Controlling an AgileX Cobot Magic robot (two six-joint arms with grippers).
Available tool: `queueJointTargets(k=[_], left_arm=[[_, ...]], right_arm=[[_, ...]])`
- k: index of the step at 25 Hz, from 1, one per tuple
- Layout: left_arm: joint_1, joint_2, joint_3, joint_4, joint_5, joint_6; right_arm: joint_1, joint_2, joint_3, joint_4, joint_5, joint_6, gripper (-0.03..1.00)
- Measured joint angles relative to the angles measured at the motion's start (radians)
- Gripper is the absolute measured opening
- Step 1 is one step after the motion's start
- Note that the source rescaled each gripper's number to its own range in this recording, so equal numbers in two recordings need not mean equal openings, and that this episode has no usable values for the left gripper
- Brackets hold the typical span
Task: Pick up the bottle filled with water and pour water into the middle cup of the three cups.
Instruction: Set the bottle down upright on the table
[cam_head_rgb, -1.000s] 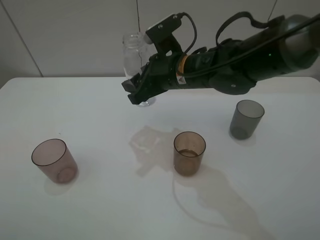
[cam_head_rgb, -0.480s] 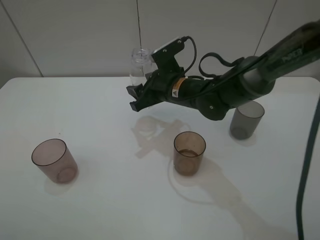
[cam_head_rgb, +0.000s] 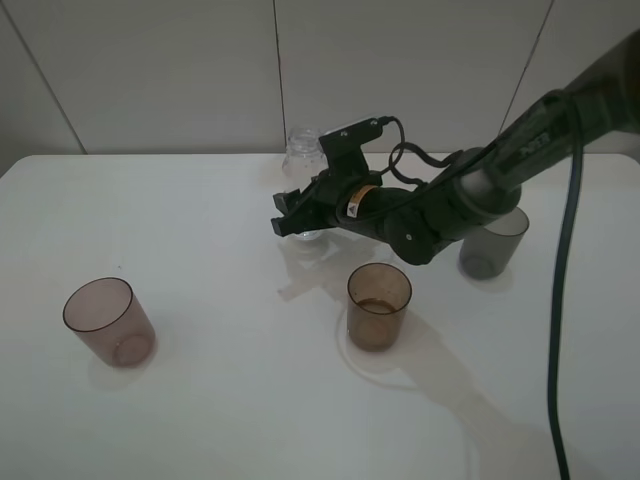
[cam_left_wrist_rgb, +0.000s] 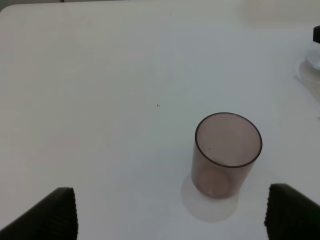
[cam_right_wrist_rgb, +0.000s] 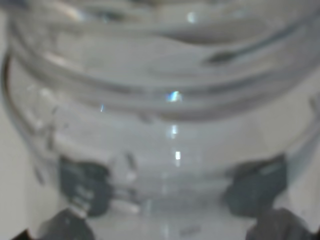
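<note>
Clear bottle (cam_head_rgb: 302, 160) held upright low over the white worktop (cam_head_rgb: 200, 250), clamped at its base by the right gripper (cam_head_rgb: 296, 222).

Seen close up from the right wrist, bottle wall filling the view with dark fingertips (cam_right_wrist_rgb: 82, 187) pressed on both sides. Amber middle cup (cam_head_rgb: 379, 305) standing near, in front of the gripper and toward the arm's own side, upright, with a thin dark layer at its bottom. Grey cup (cam_head_rgb: 492, 238) beyond the forearm, mauve cup (cam_head_rgb: 108, 320) well apart on the far side. Left gripper (cam_left_wrist_rgb: 170, 215) spread wide, idle above the mauve cup. Judged stage: either carrying or setting down. If pouring remains, next move calls for lifting over the amber rim and tipping slowly.
</note>
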Motion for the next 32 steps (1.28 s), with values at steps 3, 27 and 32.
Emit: queueJointTargets(k=[3,27,32], left_arm=[[0.0,0.0,0.0,0.0,0.0,0.0],[0.0,0.0,0.0,0.0,0.0,0.0],[0.0,0.0,0.0,0.0,0.0,0.0]], right_arm=[[0.0,0.003,-0.001,0.012,0.009,0.0,0.01],[0.0,-0.046,0.0,0.017,0.082,-0.005,1.0],[0.0,-0.135,0.001,0.02,0.111,-0.016,1.0]])
